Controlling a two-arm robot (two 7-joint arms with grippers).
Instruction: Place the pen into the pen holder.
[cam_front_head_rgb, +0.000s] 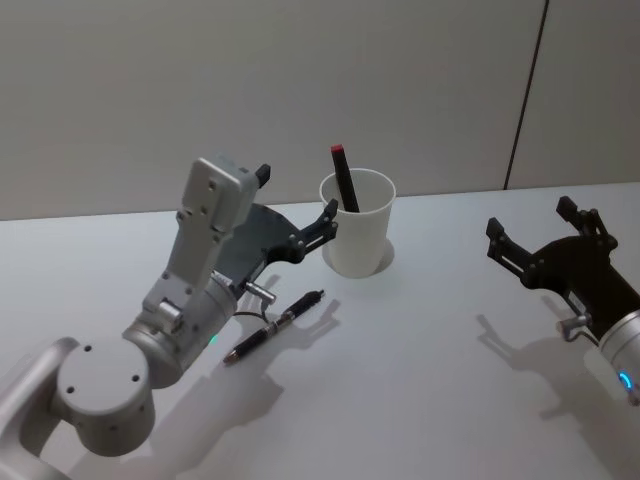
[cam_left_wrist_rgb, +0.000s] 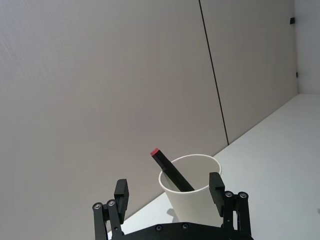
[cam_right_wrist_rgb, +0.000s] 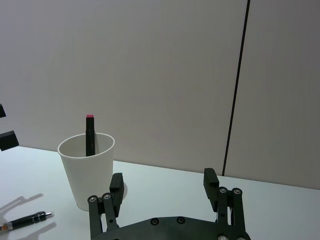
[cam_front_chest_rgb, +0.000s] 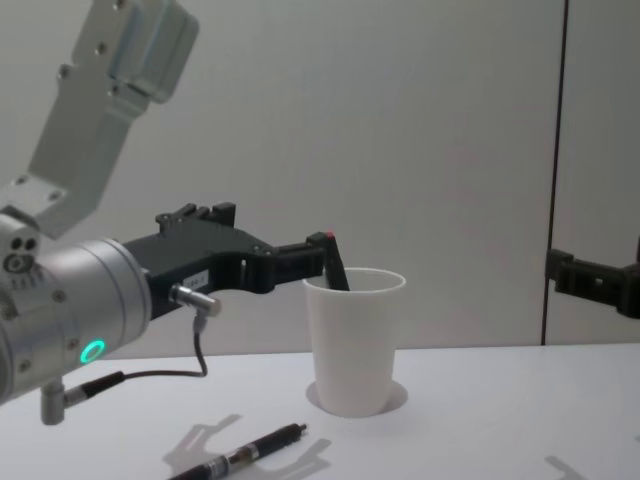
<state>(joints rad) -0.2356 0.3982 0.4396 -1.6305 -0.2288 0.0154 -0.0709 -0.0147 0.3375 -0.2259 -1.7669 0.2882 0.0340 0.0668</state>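
1. Head view: the left gripper (cam_front_head_rgb: 296, 193) is just left of the cup (cam_front_head_rgb: 357, 245), fingers apart and empty. A red-capped pen (cam_front_head_rgb: 345, 178) stands inside the cup. A second pen (cam_front_head_rgb: 275, 325) lies on the table near the cup's front-left.
2. Left wrist view: the pen in the cup leans on the rim.
3. Right wrist view: the right gripper (cam_right_wrist_rgb: 163, 178) sits idle well right of the cup, fingers apart.
4. Chest view: 1 fingertip sits near the cup's rim. Judgement: back straight away from the cup, because a nudge could tip it.
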